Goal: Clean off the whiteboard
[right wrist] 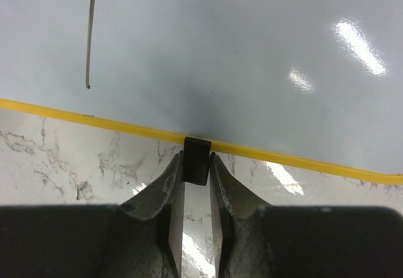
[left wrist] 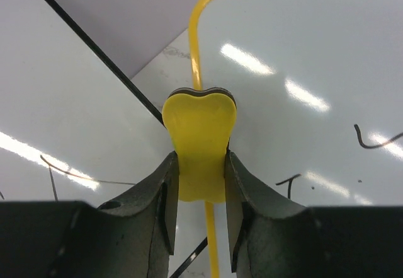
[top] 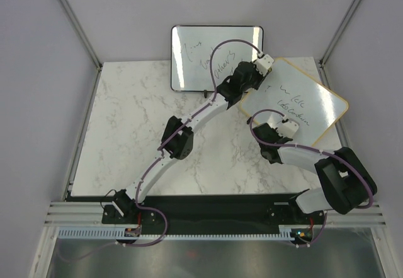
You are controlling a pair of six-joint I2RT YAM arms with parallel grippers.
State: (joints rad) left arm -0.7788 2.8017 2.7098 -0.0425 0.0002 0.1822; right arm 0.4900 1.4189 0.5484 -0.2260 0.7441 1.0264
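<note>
While your left gripper (left wrist: 200,159) is clenched on a yellow eraser (left wrist: 200,123), its two fingers (left wrist: 157,196) pinch the eraser's narrow lower part and the wider top with its dark felt layer sticks out past the tips. You see the eraser right over the frame of the whiteboard (top: 308,98), close to that board's rounded corner; whether the felt touches the surface you cannot tell.

The whiteboard sits at the far right corner of the worktop (top: 132,120), turned askew, with one corner reaching toward the right edge. Dark handwriting (top: 291,106) runs across its middle, and from the left wrist you catch a few strokes of it to the right of the eraser.

Your right gripper (right wrist: 196,167) is at the board's near-left side, and its jaws are closed around a small black foot (right wrist: 196,144) that sticks out from under the frame onto the marble.

Just beside the eraser on the left stands a black-framed whiteboard (top: 201,45), placed at the middle of the far edge and leaning up against the back wall, also covered in writing. Your left arm stretches diagonally from the near left corner to the spot where the two boards come close.
</note>
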